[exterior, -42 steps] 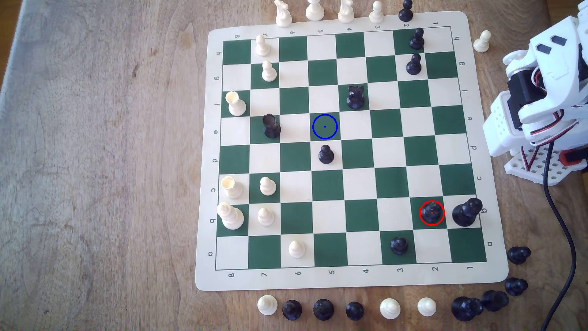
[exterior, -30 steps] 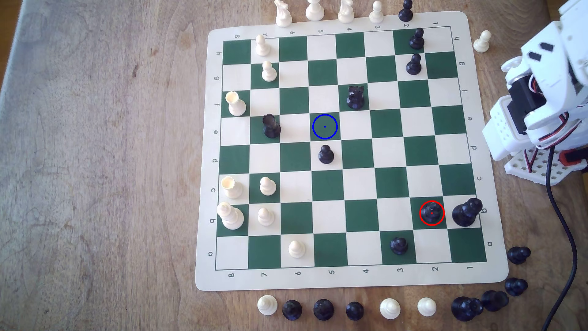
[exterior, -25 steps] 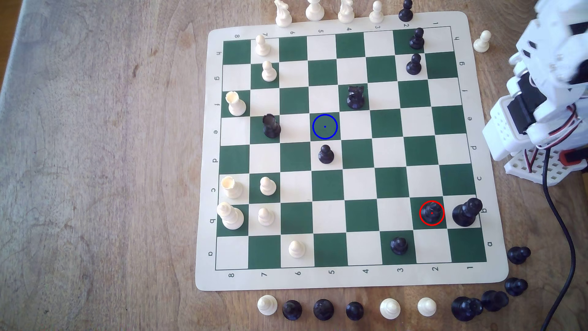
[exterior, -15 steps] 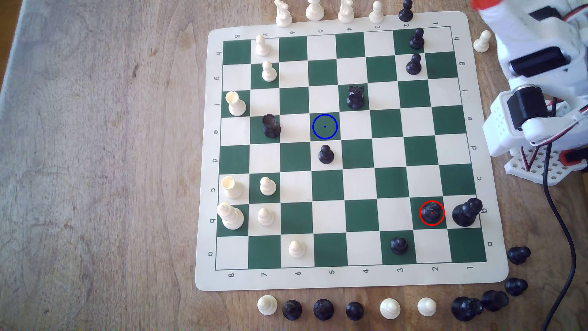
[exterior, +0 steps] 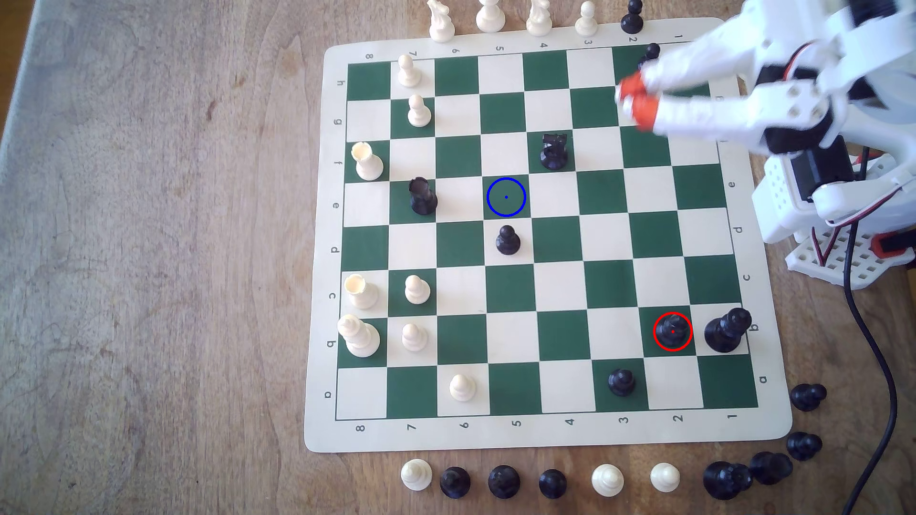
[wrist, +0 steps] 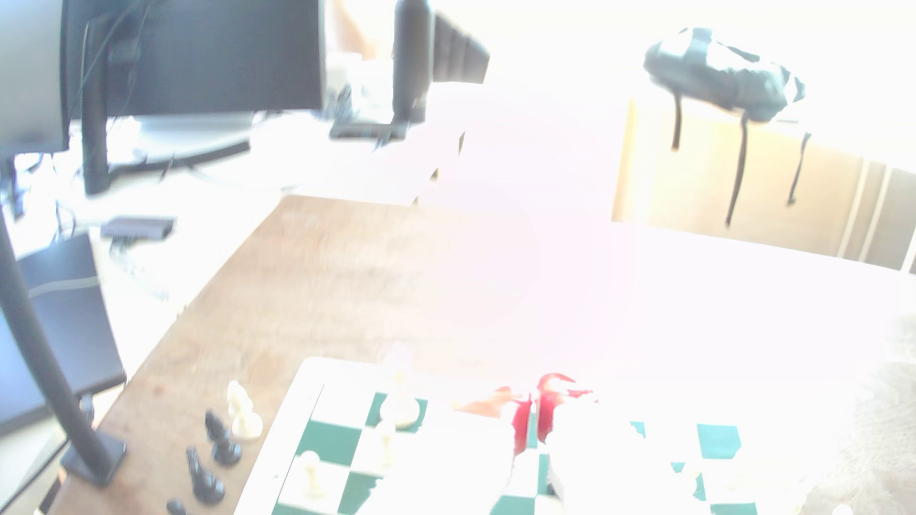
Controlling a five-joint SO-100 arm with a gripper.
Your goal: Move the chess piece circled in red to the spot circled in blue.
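Note:
The chess piece (exterior: 672, 331), a glossy black piece inside a red ring, stands on a dark green square near the board's lower right corner in the exterior view. The spot (exterior: 506, 197), a green square with a blue ring and dot, lies bare near the board's middle. My gripper (exterior: 637, 101) hovers blurred over the board's upper right, far above the chess piece in the picture. Its orange fingertips (exterior: 646, 113) sit close together with nothing between them. In the washed-out wrist view the gripper (wrist: 533, 421) shows red tips closed together over the board.
A black pawn (exterior: 507, 240) stands one square below the spot, a black rook (exterior: 423, 196) two squares to its left, and a black knight (exterior: 553, 151) up to its right. A tall black piece (exterior: 726, 330) stands right beside the circled piece. Captured pieces line the board's edges. A black cable (exterior: 887, 376) runs down the right.
The arm has unfolded from its base at the exterior view's right. The gripper has swung out leftward over the board's upper right corner and now covers black pawns there. No piece has moved.

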